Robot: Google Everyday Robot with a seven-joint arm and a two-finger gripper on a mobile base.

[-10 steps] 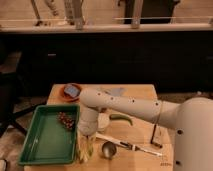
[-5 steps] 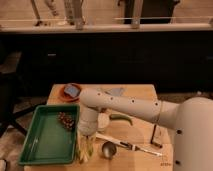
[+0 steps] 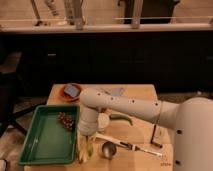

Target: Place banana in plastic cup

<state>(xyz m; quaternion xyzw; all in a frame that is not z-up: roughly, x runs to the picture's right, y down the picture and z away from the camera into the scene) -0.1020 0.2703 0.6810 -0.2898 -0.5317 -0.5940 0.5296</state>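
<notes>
Banana (image 3: 83, 150), pale yellow and slim, shows in the single camera view near the table's (image 3: 145, 95) front edge, poking out from under the arm's wrist just beside the green tray (image 3: 30, 150). Your claw (image 3: 86, 142) hangs directly above it, pointing down, at the front-left part of the table. Whether it grips the banana or has let go, you cannot tell; the wrist housing hides that.

Light-green material sits right beside the banana's lower end; this may be the plastic cup (image 3: 90, 150), though only a sliver shows. If so, the banana seems to stand on end so it can drop into the narrow rim.

Other things around you: grapes (image 3: 66, 120) inside the tray, a white cup (image 3: 103, 121) behind the wrist, a dark green vegetable (image 3: 121, 118) toward the middle, a metal cup (image 3: 108, 149) and a long utensil (image 3: 131, 146) near the front edge, and an orange bowl (image 3: 71, 92) at the back-left corner.
</notes>
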